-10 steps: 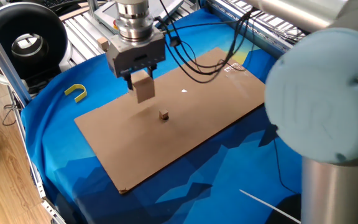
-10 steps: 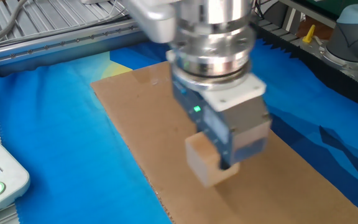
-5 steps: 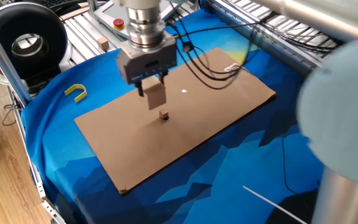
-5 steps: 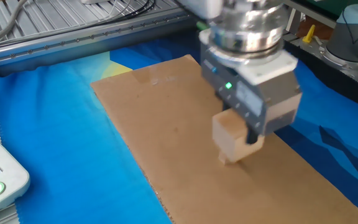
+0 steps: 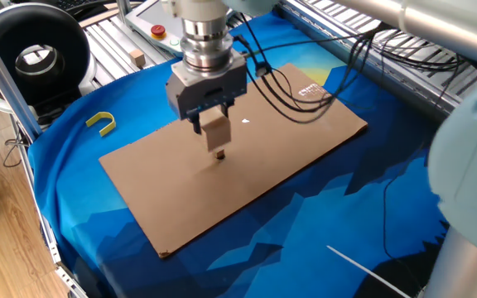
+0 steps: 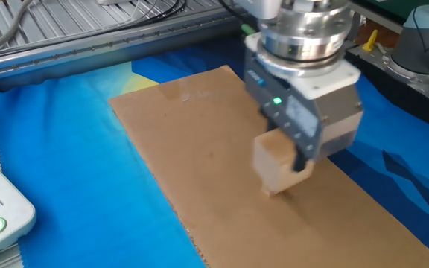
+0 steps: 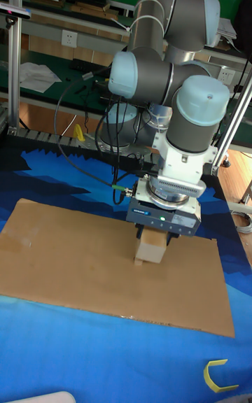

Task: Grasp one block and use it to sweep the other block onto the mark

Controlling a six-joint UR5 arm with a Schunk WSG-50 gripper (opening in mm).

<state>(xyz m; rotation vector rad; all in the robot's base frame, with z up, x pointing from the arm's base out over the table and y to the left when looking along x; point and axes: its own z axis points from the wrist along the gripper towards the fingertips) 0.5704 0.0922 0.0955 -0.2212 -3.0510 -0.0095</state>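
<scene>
**Cube closes in on the tiny block**

In the last second the gripper [image 5: 214, 124] has carried the cube [image 5: 216, 132] across the board [image 5: 288, 165] toward the yellow corner; it now hangs right above the tiny block [image 5: 219, 154], which hasn't budged. So the sweep looks about to begin, not yet under way.

The fingers stay clamped on the cube's upper half. It hangs upright, a little taller than wide, faces roughly square to the board, its base low over the surface.

I can't make out the mark anywhere.
</scene>
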